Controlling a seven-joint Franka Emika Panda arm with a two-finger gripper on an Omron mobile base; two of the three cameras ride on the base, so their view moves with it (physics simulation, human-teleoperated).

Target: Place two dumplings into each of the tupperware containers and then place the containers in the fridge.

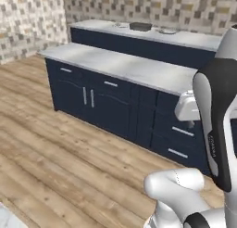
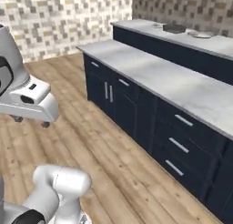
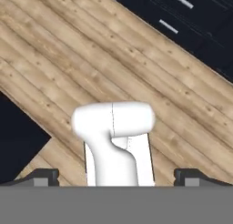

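My gripper points down at the wooden floor, and its two dark fingertips stand far apart with nothing between them, so it is open. In the right base view the hand hangs at the left with the gripper above the floor, away from the cabinets. The white hand also shows in front of the cabinet drawers in the left base view. The dumplings, the tupperware containers and the fridge are out of view.
A long dark blue cabinet run with a grey counter stands ahead. Behind it is a second counter with a dark shallow pan and a flat plate. Wooden floor spreads to the left.
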